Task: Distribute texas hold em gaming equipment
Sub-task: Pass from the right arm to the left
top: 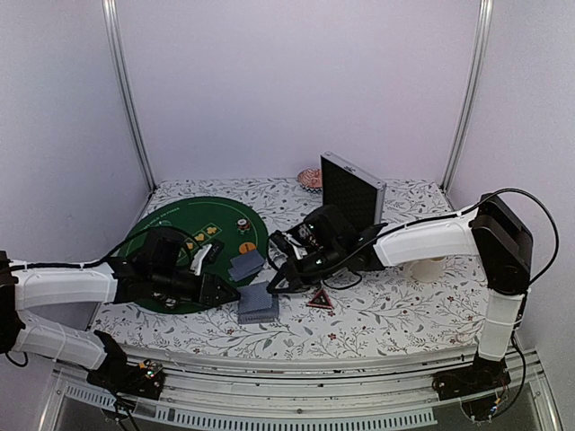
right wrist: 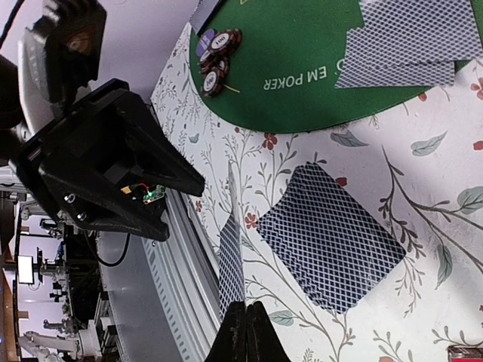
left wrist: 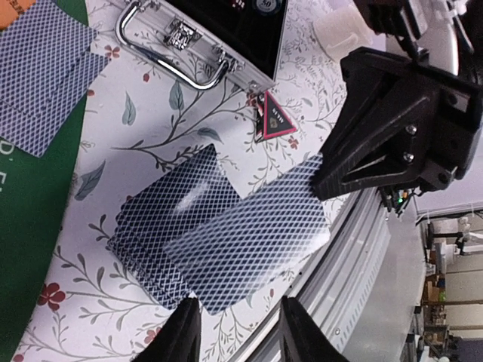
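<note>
- One card [left wrist: 256, 250] with a grey-blue back is pinched by the right gripper [right wrist: 245, 317], whose fingers are pressed together on its edge. The card sits over the near side of the deck [right wrist: 328, 237]; we cannot tell whether the two touch.
- The deck lies slightly fanned on the flowered tablecloth [top: 395, 314], just off the edge of the green mat [right wrist: 302, 68].
- The left gripper [left wrist: 240, 309] hovers close beside the deck, its fingers spread with nothing between them.
- We see a few more cards [right wrist: 415, 38] face down on the mat, and a small pile of striped chips [right wrist: 215, 53] farther along it.
- A red triangular piece [left wrist: 270, 121] lies between the deck and the silver case [left wrist: 211, 23].
</note>
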Available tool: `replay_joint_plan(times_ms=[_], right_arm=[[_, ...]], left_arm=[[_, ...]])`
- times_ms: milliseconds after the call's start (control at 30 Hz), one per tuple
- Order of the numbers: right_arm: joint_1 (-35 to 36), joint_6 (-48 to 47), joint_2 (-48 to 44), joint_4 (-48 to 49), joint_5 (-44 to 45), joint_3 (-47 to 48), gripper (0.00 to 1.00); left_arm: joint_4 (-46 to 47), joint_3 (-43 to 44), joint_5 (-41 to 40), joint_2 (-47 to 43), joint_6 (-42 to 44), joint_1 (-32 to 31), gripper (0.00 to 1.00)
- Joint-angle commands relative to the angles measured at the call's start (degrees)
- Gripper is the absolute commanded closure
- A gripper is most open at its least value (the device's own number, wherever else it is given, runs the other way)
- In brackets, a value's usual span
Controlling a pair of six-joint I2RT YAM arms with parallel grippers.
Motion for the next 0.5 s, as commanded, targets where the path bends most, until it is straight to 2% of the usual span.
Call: replay_joint_plan(times_ms=[0, 100, 300, 400, 467], right_arm=[[-0.28, -1.82, -4.01, 2.98, -1.89, -0.85, 0.98], [-0.36, -2.82, -5.27, 3.33, -2.21, -1.44, 0.98], [-0.34, -3.87, -6.65, 5.66, -3.86, -1.52, 0.98], [-0.08, -3.74, -6.49, 6.89, -4.98, -1.52, 0.98], [0.18, -3.96, -6.57, 7.57, -5.74, -1.52, 0.98]], left_arm=[[2.71, -2.32, 1.78, -2.52, -1.42, 3.82, 0.62], [2.47, -3.59, 2.65, -3.84, -1.02, 6.28, 0.54], [7.86, -4.49, 10.04, -5.38, -0.27, 6.93, 0.22], [11.66, -4.82, 12.01, -6.10, -0.91, 6.55, 0.13], [12.06, -4.78, 11.51, -6.09, -0.69, 6.51, 0.12]])
